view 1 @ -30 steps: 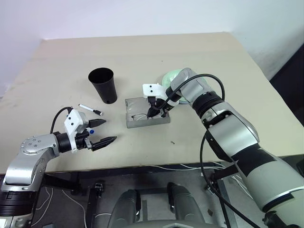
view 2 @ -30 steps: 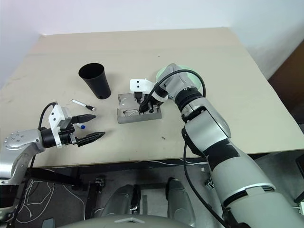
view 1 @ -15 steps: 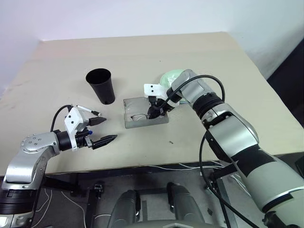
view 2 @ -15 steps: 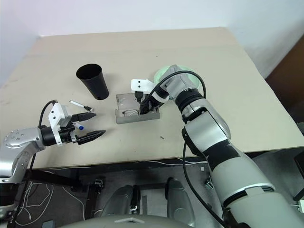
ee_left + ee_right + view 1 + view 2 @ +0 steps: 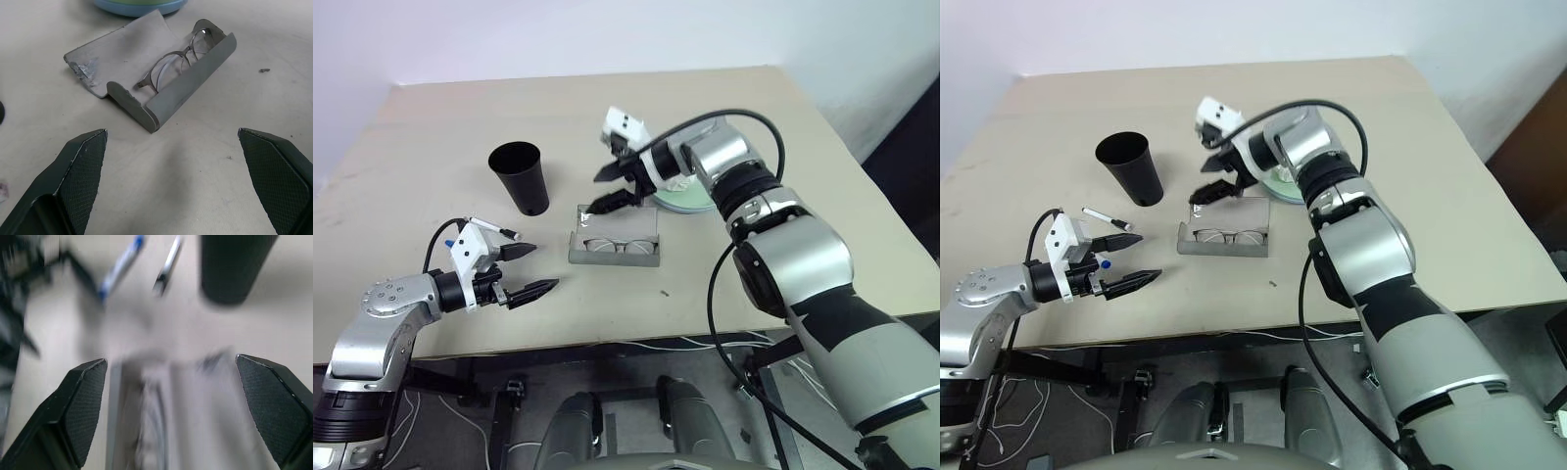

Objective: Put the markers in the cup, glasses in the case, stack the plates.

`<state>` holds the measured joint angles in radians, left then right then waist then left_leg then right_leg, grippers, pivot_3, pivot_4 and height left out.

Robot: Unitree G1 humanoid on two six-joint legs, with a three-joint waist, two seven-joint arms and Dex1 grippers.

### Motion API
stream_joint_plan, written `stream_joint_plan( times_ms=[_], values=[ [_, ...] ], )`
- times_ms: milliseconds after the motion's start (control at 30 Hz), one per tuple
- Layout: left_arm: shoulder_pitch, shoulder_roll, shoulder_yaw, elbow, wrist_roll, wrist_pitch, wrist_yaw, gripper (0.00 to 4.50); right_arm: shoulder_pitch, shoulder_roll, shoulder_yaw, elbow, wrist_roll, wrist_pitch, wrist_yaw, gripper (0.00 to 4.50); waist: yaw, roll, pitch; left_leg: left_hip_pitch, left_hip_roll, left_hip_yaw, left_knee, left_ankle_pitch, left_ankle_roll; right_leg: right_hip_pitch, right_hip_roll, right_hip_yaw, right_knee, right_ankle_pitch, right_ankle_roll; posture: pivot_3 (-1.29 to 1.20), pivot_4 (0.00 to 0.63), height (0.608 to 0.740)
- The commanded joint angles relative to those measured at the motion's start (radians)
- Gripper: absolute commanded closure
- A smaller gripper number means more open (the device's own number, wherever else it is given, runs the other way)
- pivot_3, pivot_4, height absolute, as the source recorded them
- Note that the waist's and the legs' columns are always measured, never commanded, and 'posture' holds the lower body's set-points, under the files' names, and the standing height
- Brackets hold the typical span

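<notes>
The glasses [image 5: 614,245] lie inside the case [image 5: 615,247], thin pale wire frame and clear lenses resting on the grey tray, and the frosted lid is tipped back open. So that part looks all but done, with the lid left to close if it counts.

The right gripper [image 5: 610,187] hangs above the case, black fingers spread wide with nothing between them. Just behind it sit the plates [image 5: 683,194], a pale mint rim over a light blue edge, shallow smooth plastic; from the left wrist view they look stacked [image 5: 142,6], though I can't be sure.

The markers are what's left, I'd say. The black-capped marker [image 5: 495,229] lies on the table [image 5: 754,117] near the foot of the cup [image 5: 521,176]. The blue-capped marker [image 5: 1105,260] peeks out just beside the left gripper [image 5: 526,270], which hovers low over the table, its textured black fingers apart and empty. The cup stands upright, a tall tapered matte black tumbler, and I see nothing sticking out of it.

The table is plain, matte beige, lightly scuffed. Slim round barrels like those may roll when nudged.
</notes>
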<state>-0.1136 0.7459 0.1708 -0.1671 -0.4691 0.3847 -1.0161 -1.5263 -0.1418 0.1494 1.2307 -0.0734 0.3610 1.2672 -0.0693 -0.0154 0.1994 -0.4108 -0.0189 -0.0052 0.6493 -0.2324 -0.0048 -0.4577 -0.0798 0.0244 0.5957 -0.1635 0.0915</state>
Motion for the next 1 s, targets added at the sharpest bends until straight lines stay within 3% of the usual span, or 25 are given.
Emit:
stream_joint_plan(
  times_ms=[33,400,867,1000],
  values=[
    [-0.006,0.003,0.006,-0.032,-0.007,-0.005,0.006,0.00,-0.006,-0.015,-0.038,0.031,0.003,-0.023,-0.138,0.62,0.000,0.000,0.000,0.000,0.000,0.000,0.000,0.000,0.000,0.000,0.000,0.000,0.000,0.000,0.000,0.00,0.150,0.733],
    [-0.013,0.010,0.011,-0.029,-0.007,-0.007,0.012,0.00,0.070,0.000,-0.037,0.087,-0.055,-0.168,-0.466,4.41,-0.002,0.000,0.000,0.000,-0.001,0.002,-0.001,0.000,0.000,-0.001,0.000,0.001,0.000,0.000,0.000,0.00,0.150,0.733],
    [0.010,0.010,0.028,-0.056,-0.014,0.002,0.031,0.00,0.133,-0.024,-0.025,0.127,-0.155,-0.185,-0.603,4.47,-0.002,0.000,0.000,0.000,-0.001,0.002,-0.001,0.000,0.000,0.000,0.000,0.001,0.000,0.000,0.000,0.00,0.150,0.733],
    [0.025,0.004,0.034,-0.071,-0.024,0.007,0.041,0.00,0.137,-0.027,-0.005,0.130,-0.188,-0.171,-0.560,4.47,-0.003,0.000,0.000,0.000,-0.001,0.002,-0.001,0.000,0.000,0.000,0.000,0.001,0.000,0.000,0.000,0.00,0.150,0.733]
  ],
)
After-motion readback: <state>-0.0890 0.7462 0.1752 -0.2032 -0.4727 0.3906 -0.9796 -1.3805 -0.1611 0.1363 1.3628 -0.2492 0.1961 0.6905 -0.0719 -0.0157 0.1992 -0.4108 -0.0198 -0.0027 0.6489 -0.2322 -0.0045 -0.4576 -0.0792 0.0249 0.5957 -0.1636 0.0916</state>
